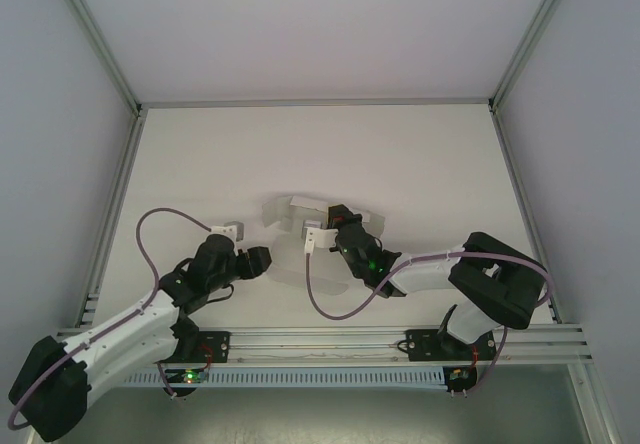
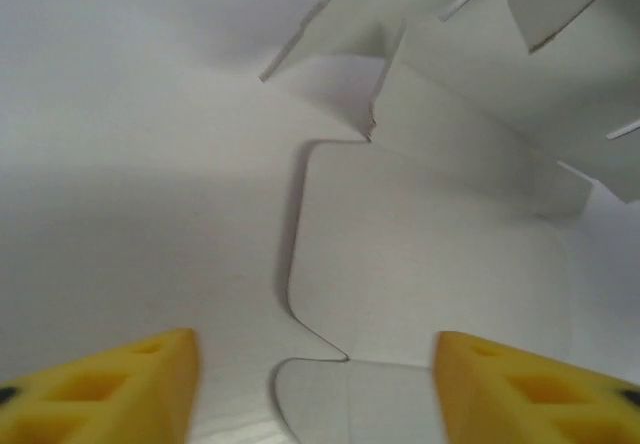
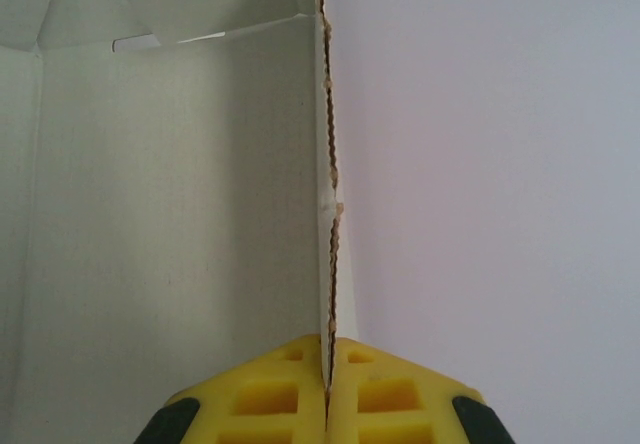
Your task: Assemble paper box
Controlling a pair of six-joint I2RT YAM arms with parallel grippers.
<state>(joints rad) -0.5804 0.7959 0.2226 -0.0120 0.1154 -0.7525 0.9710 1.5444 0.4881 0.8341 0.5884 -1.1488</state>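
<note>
Sitting on a white table [image 1: 420,154], pale walls [image 1: 300,24] on three sides, aluminium rail [image 1: 320,336] along the near edge. Paper box [image 1: 290,209] is mid-table, partly folded, some flaps up. Right gripper [image 3: 327,369] has its yellow pads pinched on one upright card wall (cut edge looks ragged). Left gripper [image 2: 315,384] is spread wide, low over a flat flap, gripping nothing. Purple cables [image 1: 150,226] loop beside each arm.

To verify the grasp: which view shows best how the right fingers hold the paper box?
The right wrist view: the right fingers are shut on a paper box wall's thin edge. Top external shows the box faintly, white on white. Left wrist shows its flat flaps beyond the open left fingers.
</note>
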